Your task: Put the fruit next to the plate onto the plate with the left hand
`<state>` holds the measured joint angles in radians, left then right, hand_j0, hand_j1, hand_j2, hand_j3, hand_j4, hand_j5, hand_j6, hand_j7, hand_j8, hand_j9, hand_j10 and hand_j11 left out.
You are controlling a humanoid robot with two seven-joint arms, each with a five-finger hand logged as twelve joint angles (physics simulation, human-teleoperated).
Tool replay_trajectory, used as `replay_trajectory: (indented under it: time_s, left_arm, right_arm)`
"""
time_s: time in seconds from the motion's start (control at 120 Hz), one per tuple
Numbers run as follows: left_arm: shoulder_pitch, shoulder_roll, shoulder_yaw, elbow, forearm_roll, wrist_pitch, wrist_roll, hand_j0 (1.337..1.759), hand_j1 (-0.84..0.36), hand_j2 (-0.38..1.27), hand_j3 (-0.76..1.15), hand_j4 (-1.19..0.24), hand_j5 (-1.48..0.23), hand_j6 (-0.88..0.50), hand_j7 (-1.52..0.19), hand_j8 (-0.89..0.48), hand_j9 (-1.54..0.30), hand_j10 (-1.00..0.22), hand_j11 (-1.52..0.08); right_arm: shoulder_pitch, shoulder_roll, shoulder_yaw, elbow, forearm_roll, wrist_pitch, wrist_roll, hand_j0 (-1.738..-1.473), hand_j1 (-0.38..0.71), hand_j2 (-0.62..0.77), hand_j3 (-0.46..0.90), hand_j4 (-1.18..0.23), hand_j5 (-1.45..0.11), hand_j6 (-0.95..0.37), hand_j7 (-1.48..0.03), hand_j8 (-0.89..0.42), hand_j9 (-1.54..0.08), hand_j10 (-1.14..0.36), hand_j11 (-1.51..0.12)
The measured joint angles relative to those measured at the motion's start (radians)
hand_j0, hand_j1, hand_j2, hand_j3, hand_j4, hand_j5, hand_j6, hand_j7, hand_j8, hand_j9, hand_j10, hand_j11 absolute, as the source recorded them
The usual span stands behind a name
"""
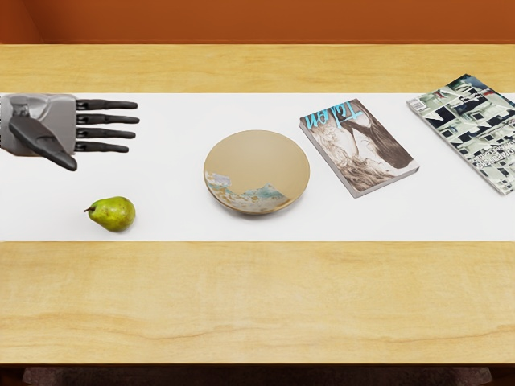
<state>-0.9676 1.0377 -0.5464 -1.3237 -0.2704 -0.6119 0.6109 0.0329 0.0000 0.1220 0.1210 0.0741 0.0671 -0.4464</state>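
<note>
A green pear [112,214] lies on the white table runner, left of a tan round plate [257,174] that has nothing on it. My left hand [84,129] hovers at the far left, above and behind the pear, with its dark fingers [109,119] stretched out flat toward the right and its thumb pointing down toward the pear. It holds nothing and does not touch the pear. The right arm is out of view.
A book [358,146] lies right of the plate. A magazine [475,129] sits at the far right edge. The white runner [177,121] crosses a wooden table [257,305].
</note>
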Motion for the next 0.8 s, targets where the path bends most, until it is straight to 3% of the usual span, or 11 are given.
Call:
replay_trajectory:
  time_s: [0.183,0.3,0.367,0.492,0.658,0.8]
  left_arm:
    - [-0.008,-0.015,-0.002,-0.021,-0.008,0.0,0.0,1.658,0.33,0.0,0.0,-0.02,-0.02,-0.02,-0.02,-0.02,-0.02,-0.02,-0.02]
    - [-0.058,-0.065,-0.009,-0.024,0.068,0.0,0.0,1.658,0.32,0.0,0.0,-0.02,-0.03,-0.02,-0.03,-0.02,-0.03,-0.02,-0.03]
    - [-0.103,-0.1,-0.013,-0.023,0.172,0.0,0.0,1.658,0.32,0.0,0.0,-0.02,-0.03,-0.02,-0.03,-0.02,-0.03,-0.02,-0.03]
    - [-0.107,-0.158,-0.038,-0.022,0.426,0.0,0.0,1.658,0.32,0.0,0.0,-0.03,-0.03,-0.03,-0.03,-0.03,-0.03,-0.03,-0.03]
    - [-0.099,-0.178,-0.04,-0.023,0.692,0.001,0.0,1.658,0.31,0.01,0.0,-0.03,-0.04,-0.03,-0.04,-0.03,-0.04,-0.03,-0.04]
    - [-0.065,-0.267,-0.038,-0.028,0.881,0.001,0.0,1.658,0.3,0.01,0.0,-0.04,-0.05,-0.04,-0.05,-0.04,-0.05,-0.04,-0.05]
  right_arm:
    - [0.0,0.0,-0.007,0.0,-0.004,0.0,0.001,-1.658,-0.35,0.0,0.0,0.0,0.0,0.0,0.0,0.0,0.0,0.0,0.0]
    - [-0.001,0.0,-0.009,0.0,-0.006,0.0,0.001,-1.658,-0.35,0.0,0.0,0.0,0.0,0.0,0.0,0.0,0.0,0.0,0.0]
    - [0.0,0.0,-0.009,0.0,-0.006,-0.001,0.002,-1.658,-0.35,0.0,0.0,0.0,0.0,0.0,0.0,0.0,0.0,0.0,0.0]
    - [-0.001,0.0,-0.01,-0.001,-0.006,-0.001,0.002,-1.658,-0.35,0.0,0.0,0.0,0.0,0.0,0.0,0.0,0.0,0.0,0.0]
    - [-0.001,0.0,-0.01,-0.001,-0.007,-0.001,0.002,-1.658,-0.35,0.0,0.0,0.0,0.0,0.0,0.0,0.0,0.0,0.0,0.0]
    - [-0.001,0.0,-0.01,-0.001,-0.007,-0.001,0.002,-1.658,-0.35,0.0,0.0,0.0,0.0,0.0,0.0,0.0,0.0,0.0,0.0]
